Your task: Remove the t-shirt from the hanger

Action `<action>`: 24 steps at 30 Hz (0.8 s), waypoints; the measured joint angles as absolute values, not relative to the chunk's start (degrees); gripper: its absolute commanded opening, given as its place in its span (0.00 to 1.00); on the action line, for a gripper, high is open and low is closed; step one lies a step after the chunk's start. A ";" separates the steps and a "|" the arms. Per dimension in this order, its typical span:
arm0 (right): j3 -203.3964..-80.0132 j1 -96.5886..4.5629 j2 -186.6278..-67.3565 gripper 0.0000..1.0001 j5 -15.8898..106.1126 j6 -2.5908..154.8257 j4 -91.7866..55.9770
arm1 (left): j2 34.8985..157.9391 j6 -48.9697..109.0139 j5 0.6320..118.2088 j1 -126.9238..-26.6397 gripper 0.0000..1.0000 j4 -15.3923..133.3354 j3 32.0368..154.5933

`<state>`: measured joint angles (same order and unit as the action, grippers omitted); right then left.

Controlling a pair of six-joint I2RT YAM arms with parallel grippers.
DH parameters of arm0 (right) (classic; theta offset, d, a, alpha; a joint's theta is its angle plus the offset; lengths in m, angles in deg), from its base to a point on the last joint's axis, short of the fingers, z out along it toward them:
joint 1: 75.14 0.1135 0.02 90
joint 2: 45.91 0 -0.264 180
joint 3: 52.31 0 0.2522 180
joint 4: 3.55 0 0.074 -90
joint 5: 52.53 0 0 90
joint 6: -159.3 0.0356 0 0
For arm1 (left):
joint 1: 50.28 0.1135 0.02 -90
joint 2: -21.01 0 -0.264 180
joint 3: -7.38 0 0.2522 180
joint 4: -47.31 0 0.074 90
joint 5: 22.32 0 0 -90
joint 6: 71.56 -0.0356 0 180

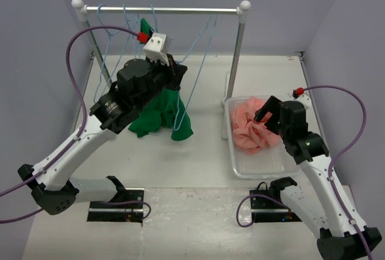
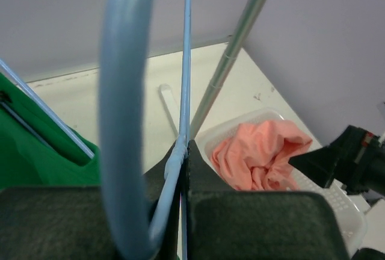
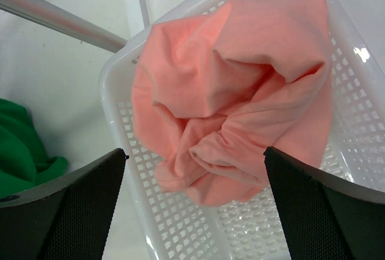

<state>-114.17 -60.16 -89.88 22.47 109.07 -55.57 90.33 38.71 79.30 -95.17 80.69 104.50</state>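
The salmon-pink t-shirt (image 1: 251,124) lies crumpled in a white basket (image 1: 258,167) on the right, off any hanger. My right gripper (image 3: 195,151) hovers just above the t-shirt (image 3: 234,91), jaws wide open and holding nothing. In the top view the right gripper (image 1: 264,112) is over the basket's back half. My left gripper (image 2: 183,148) is shut on the twisted neck of a light-blue wire hanger (image 2: 123,91). From above, the bare hanger (image 1: 183,106) hangs down from the left gripper (image 1: 174,67), raised below the rail.
A grey metal rail (image 1: 162,10) on two posts spans the back, with more light-blue hangers (image 1: 207,31) on it. A dark green t-shirt (image 1: 159,112) hangs beside my left arm. The basket's perforated wall (image 3: 174,224) lies under the right fingers.
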 measured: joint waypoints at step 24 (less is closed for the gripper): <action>-114.17 -60.16 -94.23 0.99 19.89 107.13 -56.09 | 120.95 38.80 91.95 -96.59 0.00 95.51 142.53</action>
